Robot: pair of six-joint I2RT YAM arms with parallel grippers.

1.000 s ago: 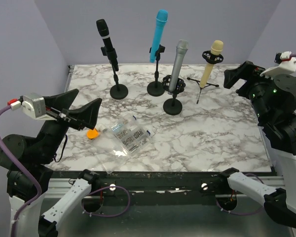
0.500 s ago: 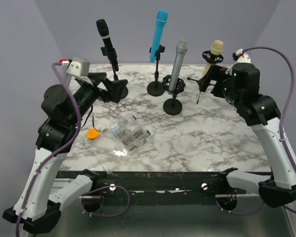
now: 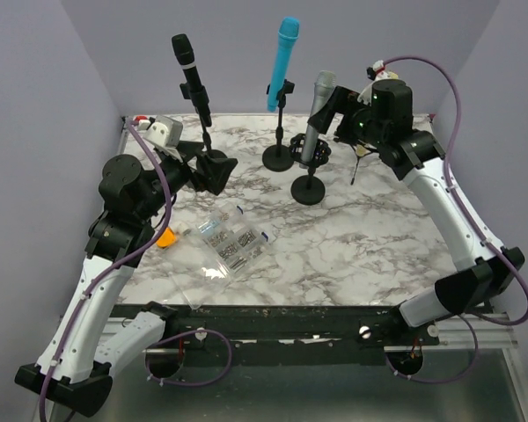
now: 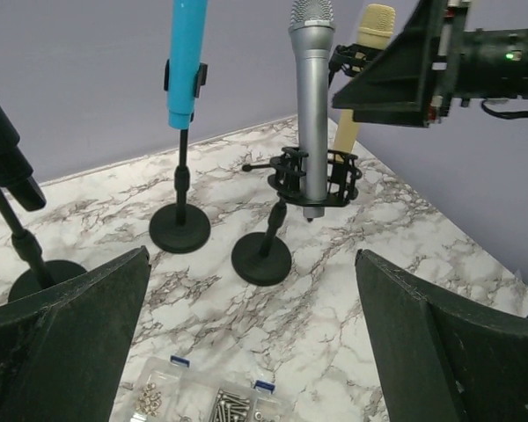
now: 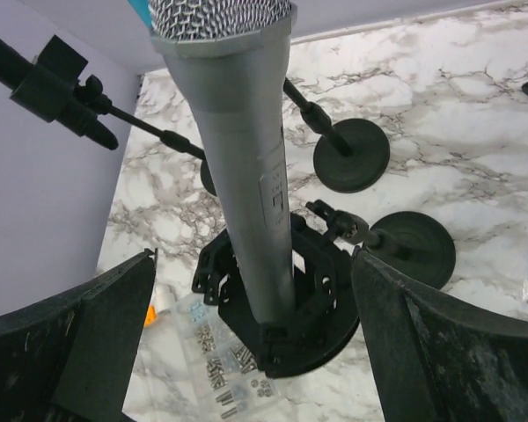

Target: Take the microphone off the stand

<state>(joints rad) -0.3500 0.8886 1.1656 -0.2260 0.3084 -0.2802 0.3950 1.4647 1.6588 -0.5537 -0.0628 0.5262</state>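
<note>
A silver microphone (image 3: 318, 112) stands upright in a black shock-mount stand (image 3: 309, 180) at the middle back of the marble table. My right gripper (image 3: 335, 109) is open, high up and just right of the microphone's upper body. In the right wrist view the microphone (image 5: 242, 149) rises between the spread fingers of that gripper (image 5: 253, 255), and neither finger touches it. The shock mount (image 5: 282, 299) sits below. My left gripper (image 3: 213, 169) is open and empty, hovering left of the stand. It (image 4: 252, 253) faces the microphone (image 4: 310, 97) from a distance.
A black microphone (image 3: 187, 66) and a blue one (image 3: 284, 61) stand on round-base stands at the back. A cream microphone (image 4: 370, 26) on a tripod is behind my right gripper. A clear box of screws (image 3: 227, 246) and an orange piece (image 3: 165, 237) lie front left.
Both arms have swung in from the table's sides. The right gripper moved left to the silver microphone's top. The left gripper came down and moved in towards the middle.
</note>
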